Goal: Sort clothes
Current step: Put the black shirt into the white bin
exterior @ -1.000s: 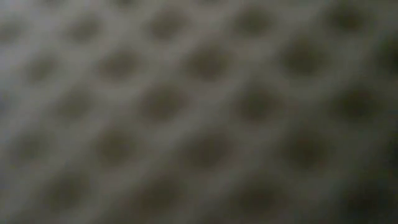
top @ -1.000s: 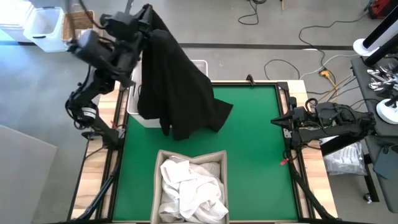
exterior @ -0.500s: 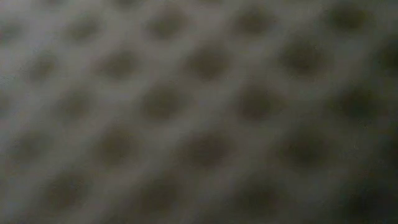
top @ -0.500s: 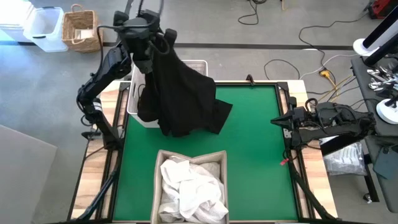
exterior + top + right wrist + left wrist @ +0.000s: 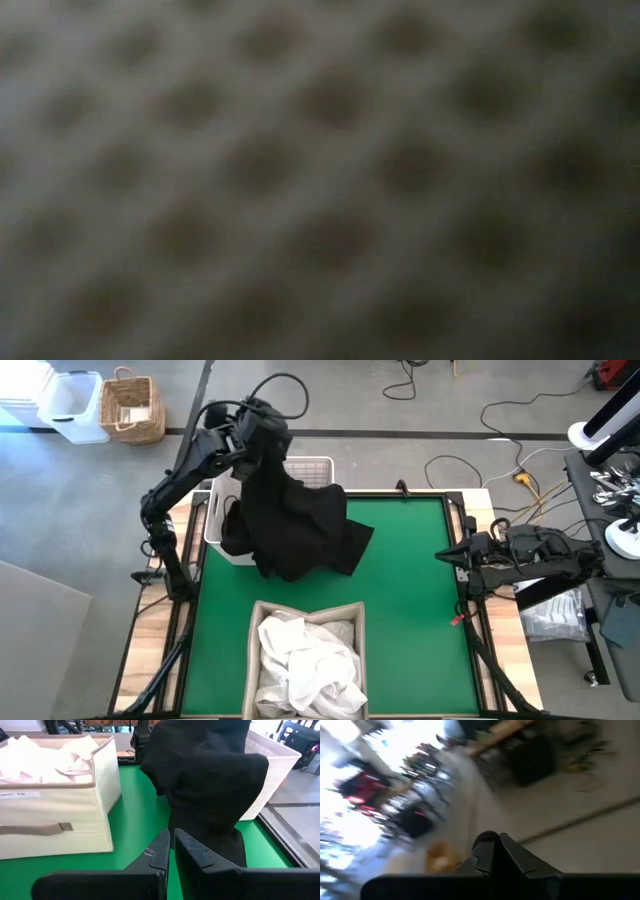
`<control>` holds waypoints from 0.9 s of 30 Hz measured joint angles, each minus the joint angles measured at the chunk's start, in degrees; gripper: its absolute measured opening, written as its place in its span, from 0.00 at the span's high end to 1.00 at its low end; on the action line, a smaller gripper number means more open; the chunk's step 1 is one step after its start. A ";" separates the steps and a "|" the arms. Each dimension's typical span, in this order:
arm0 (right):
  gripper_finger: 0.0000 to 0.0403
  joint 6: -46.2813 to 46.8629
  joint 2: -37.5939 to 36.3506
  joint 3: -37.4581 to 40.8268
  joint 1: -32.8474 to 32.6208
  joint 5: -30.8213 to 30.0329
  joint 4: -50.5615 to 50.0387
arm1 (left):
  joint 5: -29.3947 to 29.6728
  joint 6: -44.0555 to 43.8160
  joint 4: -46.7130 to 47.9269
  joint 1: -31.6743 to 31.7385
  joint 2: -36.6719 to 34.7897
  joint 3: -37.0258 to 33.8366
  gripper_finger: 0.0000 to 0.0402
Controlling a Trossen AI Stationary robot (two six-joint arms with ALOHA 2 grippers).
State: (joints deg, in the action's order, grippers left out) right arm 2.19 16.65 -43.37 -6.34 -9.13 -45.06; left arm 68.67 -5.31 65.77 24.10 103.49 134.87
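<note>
Left gripper (image 5: 262, 438): we see it clenched on the black garment (image 5: 295, 525), above the white basket (image 5: 312, 464).
Black garment: we see it draped from basket onto green mat (image 5: 410, 580).
Right gripper (image 5: 171, 851): fingers pressed together, empty, at the mat's right edge.

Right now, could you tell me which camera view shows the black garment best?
The high view: it shows the whole black garment hanging from the left end effector, draped over the white basket onto the green mat. The right wrist view shows only its hanging part, close up. The low and left wrist views show none of it.
</note>
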 joint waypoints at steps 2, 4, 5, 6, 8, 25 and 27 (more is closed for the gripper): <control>0.96 0.56 0.01 0.06 0.01 0.00 -0.69 | -6.59 -4.89 2.70 0.67 0.04 0.04 0.97; 0.96 0.81 -0.01 0.13 0.01 0.00 -0.96 | -12.42 -8.23 5.52 1.58 0.22 0.04 0.92; 0.96 0.82 0.01 0.21 0.01 0.00 -0.94 | -14.42 -9.05 7.17 2.02 0.39 0.02 0.89; 0.96 0.83 0.00 0.28 0.01 0.00 -0.93 | -15.76 -9.41 8.83 2.35 0.57 0.02 0.86; 0.96 0.83 0.02 0.30 -0.01 0.00 -0.84 | -17.36 -9.78 11.65 2.74 0.89 0.02 0.78; 0.96 5.54 7.13 0.47 -0.01 -0.06 0.89 | -32.46 -9.64 24.29 4.91 1.95 0.00 0.26; 0.96 6.19 8.44 0.47 -0.01 -0.07 1.06 | -37.30 -7.80 24.11 4.80 1.72 0.04 0.26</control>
State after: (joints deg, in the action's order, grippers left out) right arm 8.39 25.09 -42.89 -6.35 -9.19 -44.01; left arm 31.37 -13.11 89.88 28.90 105.21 134.91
